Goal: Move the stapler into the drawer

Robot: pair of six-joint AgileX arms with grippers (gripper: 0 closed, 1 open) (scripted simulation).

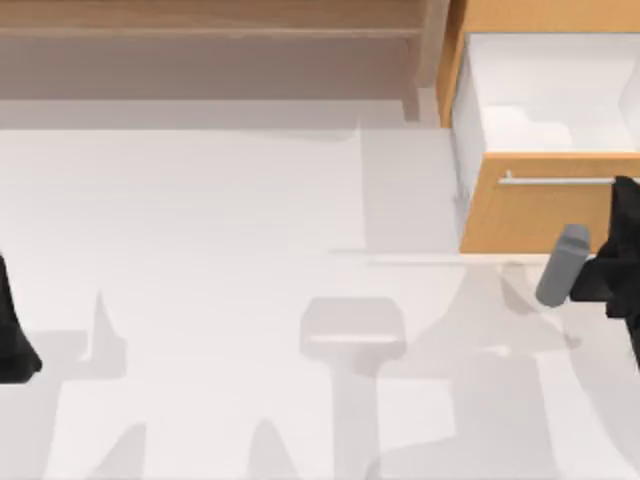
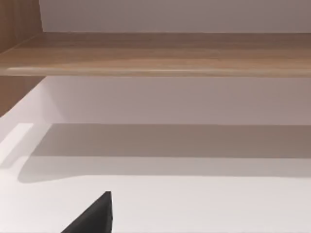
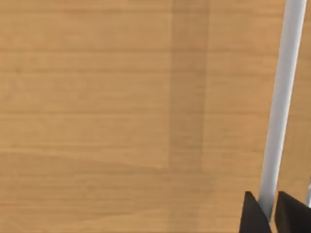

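**a:** where is our right end effector [image 3: 268, 208]?

**b:** at the top view's right edge, on the drawer [image 1: 530, 220]. we see its two tips set tight on either side of the silver handle [image 1: 555, 181], so we judge it to be clenched on that bar.

**a:** and the drawer itself?

**b:** it sits in the tabletop's [image 1: 250, 200] far right corner and stands open. its white inner walls are bare to the camera above, and its orange front faces the near side.

**a:** which way does the handle run?

**b:** its long axis lies left to right across the drawer front. the right end effector holds it near the right end.

**a:** the left end effector [image 2: 92, 221]?

**b:** it is parked at the tabletop's left edge, well apart from the drawer and facing the brown shelf unit [image 1: 200, 20]. we cannot tell whether it is clenched or released.

**a:** and the stapler?

**b:** we cannot tell which way it lies from either end effector, so we cannot say which arm is nearer to it. the right arm is plainly the nearer one to the drawer. we judge that the coming move calls for letting go of the handle, with the open well as the place to aim for.
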